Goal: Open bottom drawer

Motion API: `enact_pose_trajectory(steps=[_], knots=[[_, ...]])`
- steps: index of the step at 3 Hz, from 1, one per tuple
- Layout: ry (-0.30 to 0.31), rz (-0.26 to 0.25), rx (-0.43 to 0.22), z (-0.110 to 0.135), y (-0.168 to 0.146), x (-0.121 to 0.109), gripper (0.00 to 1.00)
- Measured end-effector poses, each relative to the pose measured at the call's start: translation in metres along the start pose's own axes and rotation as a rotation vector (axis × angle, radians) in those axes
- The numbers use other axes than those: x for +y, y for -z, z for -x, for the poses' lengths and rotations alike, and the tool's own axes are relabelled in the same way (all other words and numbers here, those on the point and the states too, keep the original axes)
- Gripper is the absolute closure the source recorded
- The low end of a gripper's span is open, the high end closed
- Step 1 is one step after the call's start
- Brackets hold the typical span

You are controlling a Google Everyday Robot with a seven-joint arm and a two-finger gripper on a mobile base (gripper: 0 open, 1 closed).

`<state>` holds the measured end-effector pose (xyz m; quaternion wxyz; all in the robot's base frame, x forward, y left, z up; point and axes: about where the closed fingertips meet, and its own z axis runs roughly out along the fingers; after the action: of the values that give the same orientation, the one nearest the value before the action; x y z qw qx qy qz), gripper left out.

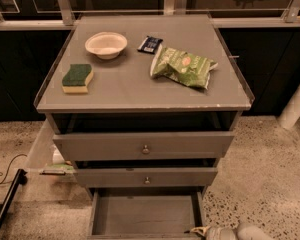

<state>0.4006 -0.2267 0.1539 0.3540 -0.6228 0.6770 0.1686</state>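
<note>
Camera view: gripper (198, 230) beside bottom drawer (145, 215)

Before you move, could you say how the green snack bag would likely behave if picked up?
The green snack bag looks crinkled and puffy, so it is probably light and floppy and would deform under a grasp. It lies flat on the cabinet top, so it is unlikely to roll. The gripper sits low by the open bottom drawer.

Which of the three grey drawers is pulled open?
The bottom grey drawer: its interior shows, gripper at its front edge; the top and middle drawers show only fronts.
</note>
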Motion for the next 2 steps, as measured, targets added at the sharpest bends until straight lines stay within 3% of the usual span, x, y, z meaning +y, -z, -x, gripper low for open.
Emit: enact_pose_trajectory(steps=[2], knots=[[0.0,0.0,0.0,0.0,-0.0001,0.0,0.58]])
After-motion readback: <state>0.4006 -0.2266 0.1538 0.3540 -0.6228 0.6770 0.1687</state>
